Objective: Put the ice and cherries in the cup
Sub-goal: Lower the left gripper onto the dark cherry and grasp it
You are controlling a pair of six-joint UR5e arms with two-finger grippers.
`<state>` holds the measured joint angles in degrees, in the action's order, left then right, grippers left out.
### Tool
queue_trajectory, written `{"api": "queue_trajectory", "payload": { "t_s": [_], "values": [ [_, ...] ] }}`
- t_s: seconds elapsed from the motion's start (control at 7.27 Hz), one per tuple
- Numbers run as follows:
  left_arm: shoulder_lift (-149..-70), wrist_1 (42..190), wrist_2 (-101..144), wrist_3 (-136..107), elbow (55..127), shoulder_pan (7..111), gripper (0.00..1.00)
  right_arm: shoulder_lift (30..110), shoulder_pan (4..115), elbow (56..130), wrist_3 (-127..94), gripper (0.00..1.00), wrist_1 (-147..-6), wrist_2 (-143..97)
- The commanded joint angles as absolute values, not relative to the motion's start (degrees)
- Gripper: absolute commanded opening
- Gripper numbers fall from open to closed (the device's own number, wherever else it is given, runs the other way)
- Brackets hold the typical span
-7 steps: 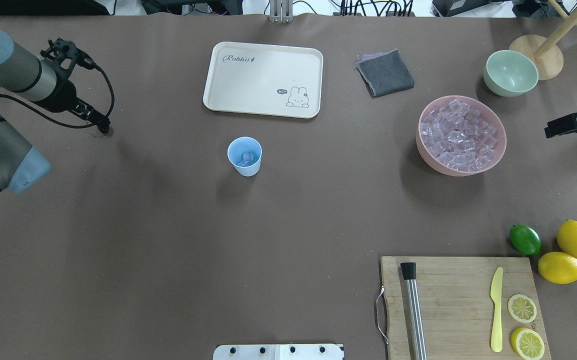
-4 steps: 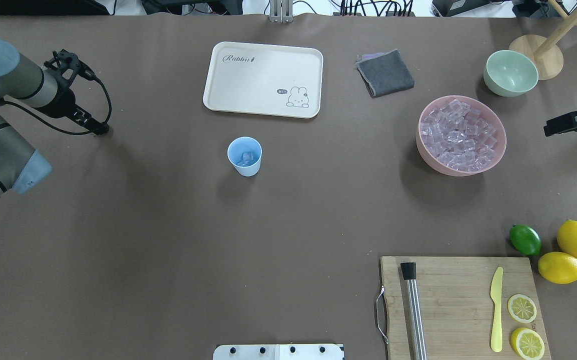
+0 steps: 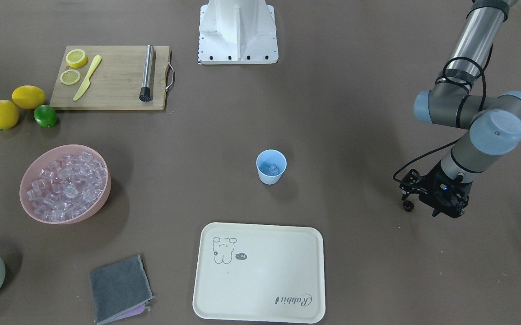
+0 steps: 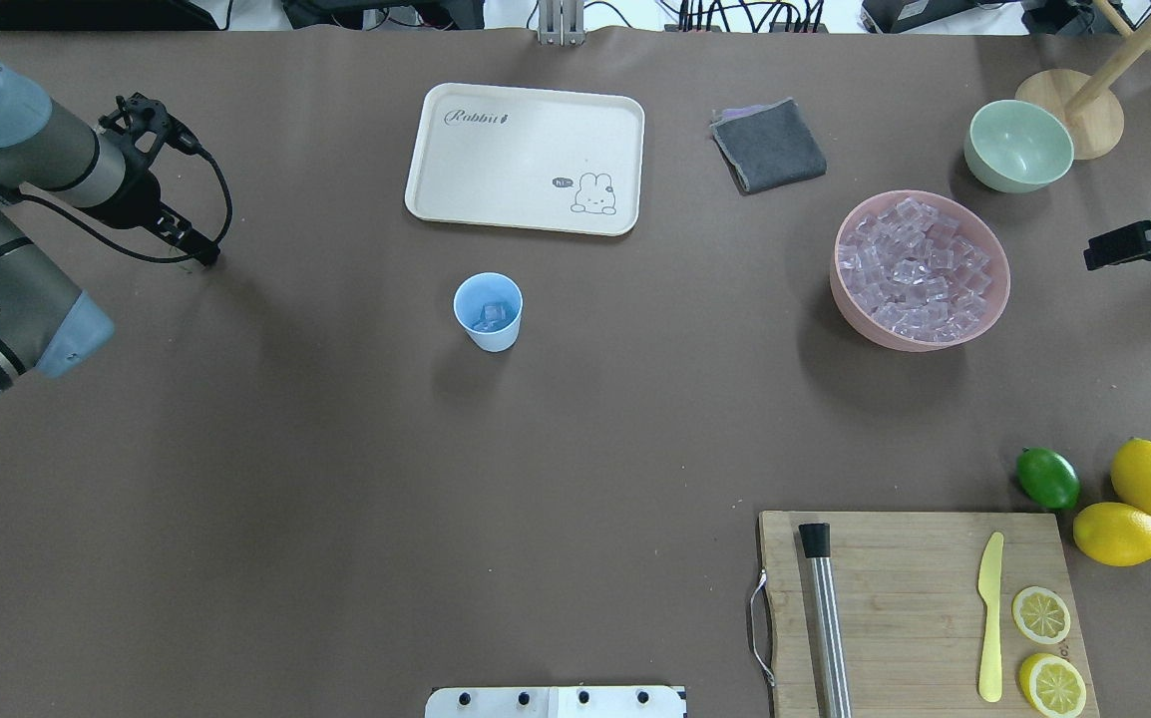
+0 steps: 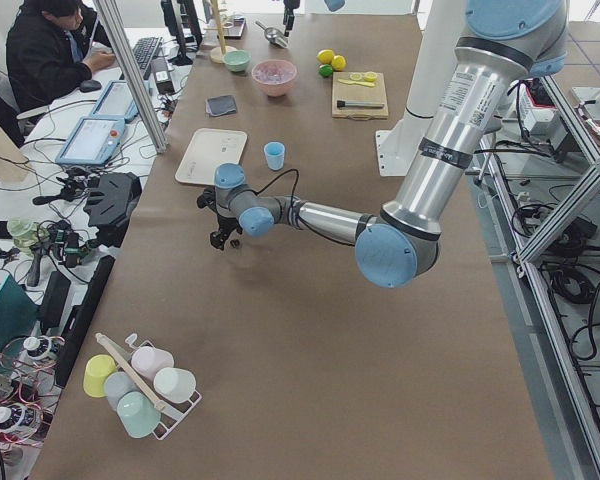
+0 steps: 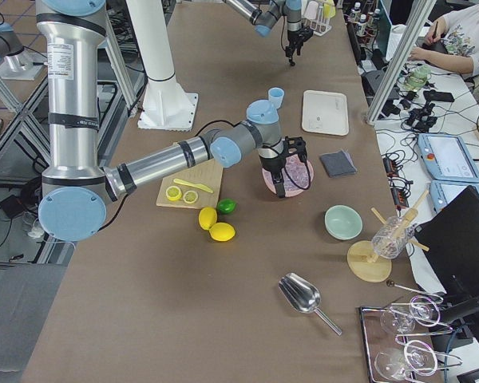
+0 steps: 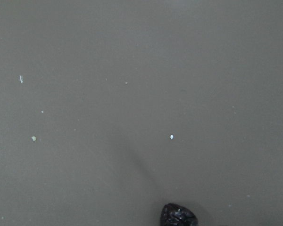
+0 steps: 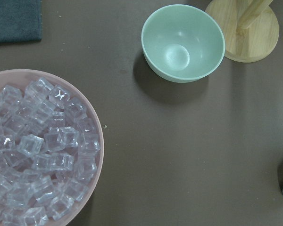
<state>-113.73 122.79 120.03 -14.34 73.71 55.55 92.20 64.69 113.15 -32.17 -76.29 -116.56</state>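
The light blue cup (image 4: 488,311) stands mid-table with a few ice cubes (image 4: 492,317) inside; it also shows in the front view (image 3: 271,167). More ice (image 4: 915,264) fills the pink bowl (image 4: 996,299) at the right. A dark purple-black cherry (image 7: 179,216) shows at the bottom edge of the left wrist view, on or just above the table. My left gripper (image 4: 204,255) points down at the table far left of the cup; its fingers are not clear. My right gripper (image 4: 1094,261) hovers right of the pink bowl and shows only partly.
A cream tray (image 4: 526,160) lies behind the cup. A grey cloth (image 4: 767,145), a pale green bowl (image 4: 1019,145) and a wooden stand (image 4: 1074,110) are at the back right. A cutting board (image 4: 915,598) with muddler, knife and lemon slices, a lime (image 4: 1047,478) and two lemons are front right.
The left arm's wrist and elbow have swung slightly while the gripper tip came down a little, still above the table. The right arm and the cup have not moved.
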Motion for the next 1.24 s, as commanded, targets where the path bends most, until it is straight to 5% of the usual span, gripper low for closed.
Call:
{"api": "queue_trajectory", "payload": {
  "t_s": [0.0,0.14,0.28,0.55,0.69,0.96,1.1],
  "values": [
    [-114.0,122.9,120.1,-14.3,73.5,54.5,0.88,92.2,64.7,113.1,-32.3,1.0,-76.3,-116.2],
    [-114.1,122.9,120.1,-14.3,73.5,54.1,0.85,92.2,64.7,112.9,-32.2,1.0,-76.3,-115.8],
    [-113.9,123.0,120.0,-14.2,73.5,53.5,0.71,92.2,64.7,112.8,-32.2,1.0,-76.3,-115.7],
    [-113.7,123.0,119.9,-14.0,73.0,53.5,0.67,92.1,64.7,112.6,-32.2,1.0,-76.3,-115.7],
    [-114.0,122.9,119.9,-14.0,72.9,53.5,0.56,92.1,64.7,112.5,-32.2,1.0,-76.3,-115.7],
    [-114.0,122.9,120.0,-14.2,72.9,53.9,0.02,91.8,64.7,112.5,-32.2,1.0,-76.3,-115.7],
    [-114.1,123.0,120.0,-14.3,72.9,54.3,0.0,91.8,64.7,112.7,-32.2,1.0,-76.3,-115.7]
  ]
}}
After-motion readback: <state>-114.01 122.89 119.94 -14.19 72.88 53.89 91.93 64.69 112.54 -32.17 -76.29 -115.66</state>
